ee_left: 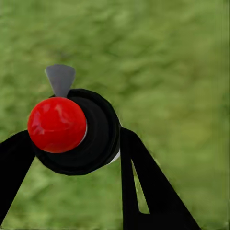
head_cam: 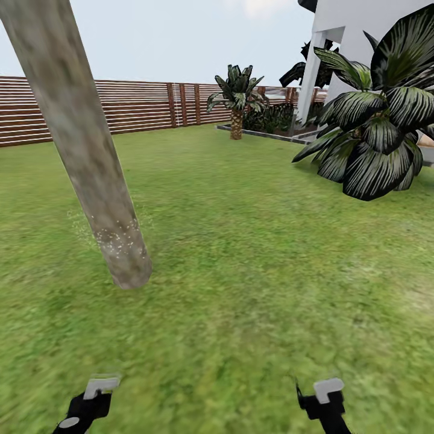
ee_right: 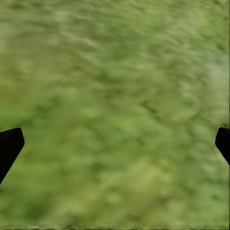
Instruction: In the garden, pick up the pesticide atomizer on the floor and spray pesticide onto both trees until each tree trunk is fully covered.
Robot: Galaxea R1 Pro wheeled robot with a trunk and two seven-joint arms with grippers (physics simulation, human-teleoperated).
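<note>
— What sits between the fingers (ee_left: 143, 182) of the left gripper (ee_left: 72, 163)?
— The pesticide atomizer (ee_left: 93, 136), a round black body with a glossy red ball on its near end and a small grey tab sticking out beside it.
— Are the fingers touching it?
— Yes, the dark fingers press against it on both sides.
— And behind?
— Blurred green lawn (ee_left: 172, 57).
</note>
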